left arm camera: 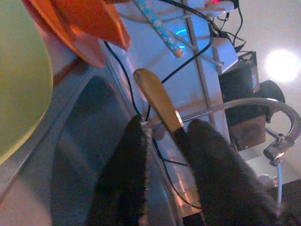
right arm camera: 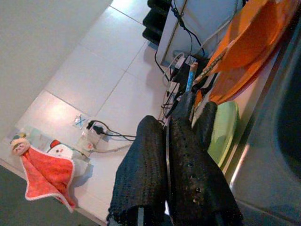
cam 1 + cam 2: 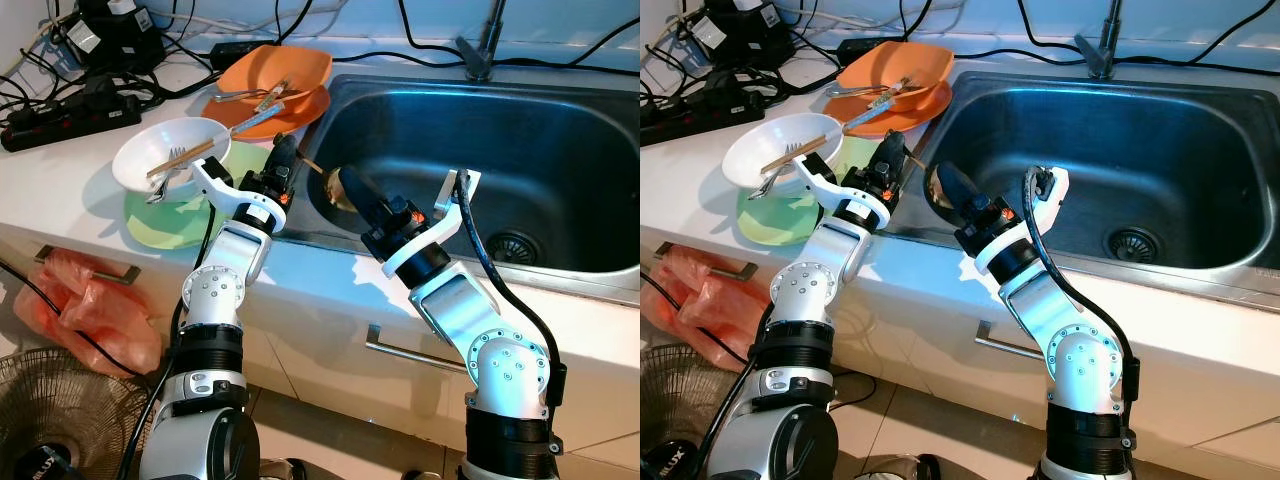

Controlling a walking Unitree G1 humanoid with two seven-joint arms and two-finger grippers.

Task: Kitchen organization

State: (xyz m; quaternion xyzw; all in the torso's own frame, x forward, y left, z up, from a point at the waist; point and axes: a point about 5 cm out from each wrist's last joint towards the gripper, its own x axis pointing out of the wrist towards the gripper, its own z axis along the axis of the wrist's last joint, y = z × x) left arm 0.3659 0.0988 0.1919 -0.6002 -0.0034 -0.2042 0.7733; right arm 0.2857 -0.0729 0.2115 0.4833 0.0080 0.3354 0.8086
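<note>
A golden spoon (image 3: pixel 334 187) hangs over the left rim of the steel sink (image 3: pixel 560 150). My right gripper (image 3: pixel 352 192) is shut on the spoon's bowl end, and the right wrist view shows a thin metal edge pinched between its fingers (image 2: pixel 141 160). My left gripper (image 3: pixel 284 152) is at the sink's left corner, by the plates. The spoon's handle (image 1: pixel 157 96) runs between the left fingers (image 1: pixel 211 160), resting against one with a gap to the other.
A white bowl (image 3: pixel 170 150) with chopsticks and a fork sits on a green plate (image 3: pixel 165 222). Orange dishes (image 3: pixel 275 75) with cutlery lie behind it. Power strips and cables (image 3: pixel 70 120) crowd the back left. The faucet (image 3: pixel 480 45) is behind the sink. A red bag (image 3: pixel 85 305) hangs below the counter.
</note>
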